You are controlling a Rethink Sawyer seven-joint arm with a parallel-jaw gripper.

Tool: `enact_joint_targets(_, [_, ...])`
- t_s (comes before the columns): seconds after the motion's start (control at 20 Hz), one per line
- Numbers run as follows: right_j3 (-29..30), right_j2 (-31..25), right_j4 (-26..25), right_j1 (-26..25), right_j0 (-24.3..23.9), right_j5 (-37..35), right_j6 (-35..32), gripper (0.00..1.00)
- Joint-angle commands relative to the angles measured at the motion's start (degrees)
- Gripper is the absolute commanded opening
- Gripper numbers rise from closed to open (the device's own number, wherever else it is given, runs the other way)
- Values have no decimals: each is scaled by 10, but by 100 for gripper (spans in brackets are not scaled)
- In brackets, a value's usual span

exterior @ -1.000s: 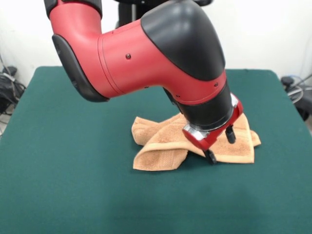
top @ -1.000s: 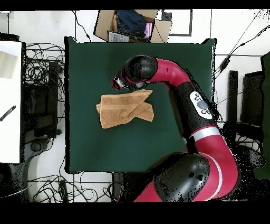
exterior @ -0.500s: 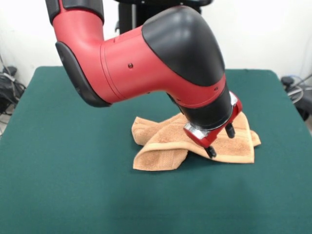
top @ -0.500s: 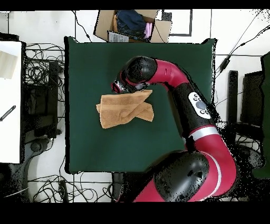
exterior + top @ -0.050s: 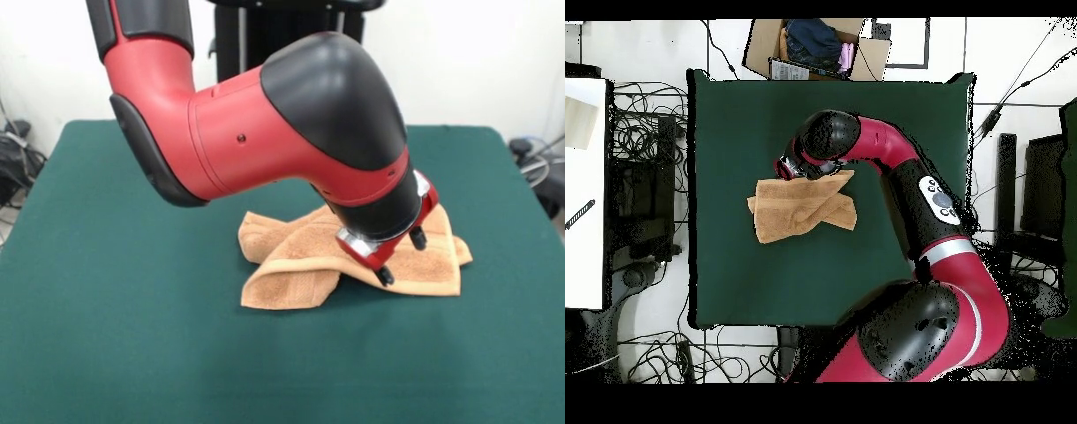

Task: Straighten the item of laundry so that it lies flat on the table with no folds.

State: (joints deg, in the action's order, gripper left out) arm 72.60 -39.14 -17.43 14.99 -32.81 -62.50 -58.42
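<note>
- Front view: towel (image 5: 309, 265) lies folded over itself mid-table (image 5: 106, 336), one layer crossing another.
- Gripper (image 5: 402, 256), fingers spread, hovers at the towel's right part, near its front edge.
- Overhead: gripper (image 5: 791, 166) sits by the towel's (image 5: 800, 208) top edge.

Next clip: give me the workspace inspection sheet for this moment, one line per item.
Surface: green table, bare apart from the towel.
Job's things: tan towel near the middle, folded over itself, not flat.
Clutter: nothing seen on the table.
Grippers: gripper over the towel's edge, two fingers apart, nothing held.
Cables: tangled cables on the floor beside the table.
Surroundings: open cardboard box with clothes beyond one end; white side table.
</note>
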Motion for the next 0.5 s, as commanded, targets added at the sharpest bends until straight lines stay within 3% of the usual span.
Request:
enact_joint_targets(0.05, [-10, -19, 9, -11, -2, -36, 53, 100])
enact_joint_targets(0.5, [-10, -19, 10, -11, -1, -32, 49, 100])
